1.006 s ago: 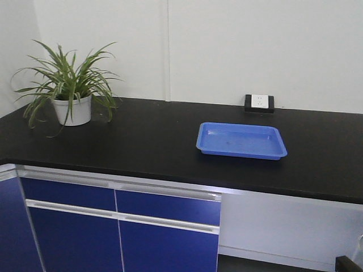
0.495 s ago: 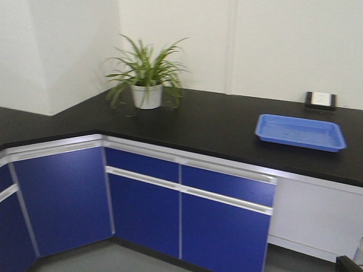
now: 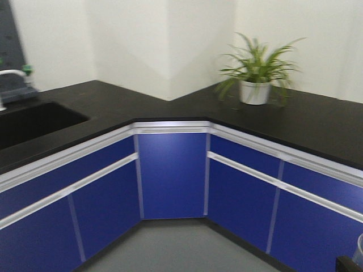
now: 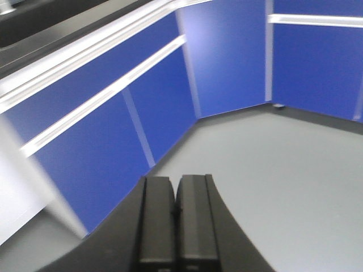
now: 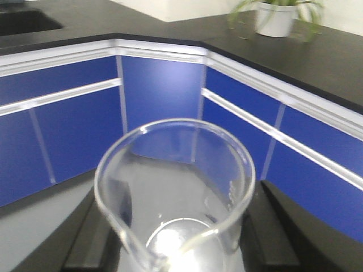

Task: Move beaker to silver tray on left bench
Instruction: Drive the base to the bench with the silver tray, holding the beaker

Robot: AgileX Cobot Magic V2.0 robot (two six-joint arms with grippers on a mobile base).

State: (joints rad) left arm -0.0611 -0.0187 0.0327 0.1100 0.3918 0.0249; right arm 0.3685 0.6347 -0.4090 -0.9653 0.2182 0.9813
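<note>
The light is bright and even, with only weak shadows. All three views are blurred: the plant (image 3: 256, 71) near the back edge of the bench is soft, and the left wrist view is streaked. The cupboard doors (image 3: 172, 173) at the inner corner of the left bench (image 3: 108, 99) have a pale sheen, and the floor of the beaker (image 5: 176, 226) shows a white glare spot

The black worktop (image 5: 170, 28), white-edged, bends round a corner above blue cupboard doors (image 5: 159, 96). Far ahead and left of the jaws of the right gripper (image 5: 182, 232), a sink (image 5: 22, 21) is sunk into it. Far ahead and right, a potted plant (image 5: 277, 17) stands on it. Grey floor (image 5: 34, 226) lies beneath.
</note>
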